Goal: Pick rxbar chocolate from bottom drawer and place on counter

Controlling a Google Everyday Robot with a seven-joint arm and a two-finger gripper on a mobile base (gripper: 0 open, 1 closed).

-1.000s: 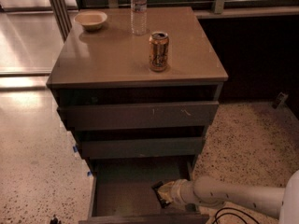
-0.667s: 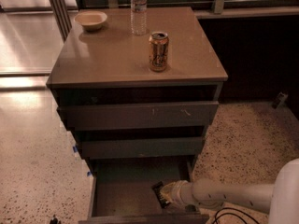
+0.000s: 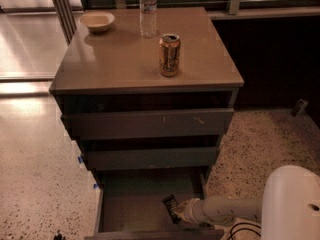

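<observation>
At the right front of the bottom drawer (image 3: 131, 210), the gripper (image 3: 183, 213) meets the rxbar chocolate (image 3: 170, 206), grip state indeterminate; the bar is probably light, thin and slick-wrapped, so clamp across its narrow width.

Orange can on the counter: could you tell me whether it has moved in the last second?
No. The orange can keeps its spot on the counter, in front of the water bottle; the gripper is in the bottom drawer by the rxbar chocolate.
</observation>
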